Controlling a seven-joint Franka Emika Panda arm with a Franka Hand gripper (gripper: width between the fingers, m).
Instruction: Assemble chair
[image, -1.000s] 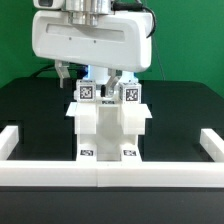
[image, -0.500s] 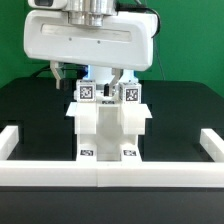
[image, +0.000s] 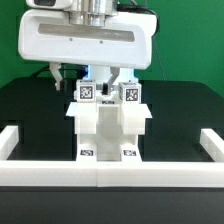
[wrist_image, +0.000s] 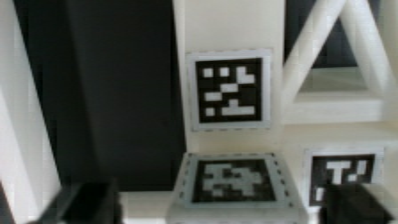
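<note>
Chair parts (image: 108, 128), chunky white blocks, stand upright near the front of a black table (image: 35, 105), touching the inner face of the white rail (image: 110, 177) that borders the table's front edge and runs back along both sides. In the exterior view the assembly shows a broad lower block with two small black-and-white square tags near its base, and two narrower posts rising from it, each topped with a square tag (image: 87, 91). Just above and behind the posts hangs the robot's wide white wrist housing (image: 88, 42), filling the upper middle of the picture. The gripper (image: 97, 76) reaches down from it to the level of the post tops; one dark finger (image: 63, 74) shows between the posts in the exterior view. Whether the jaws are gripping a part or standing free cannot be told from either view. In the wrist view, dark fingertips (wrist_image: 80, 203) sit at the frame's edge, with a tagged white face (wrist_image: 231, 93) and slanted white bars of the chair close in front. Behind everything is a plain green backdrop (image: 185, 40).
</note>
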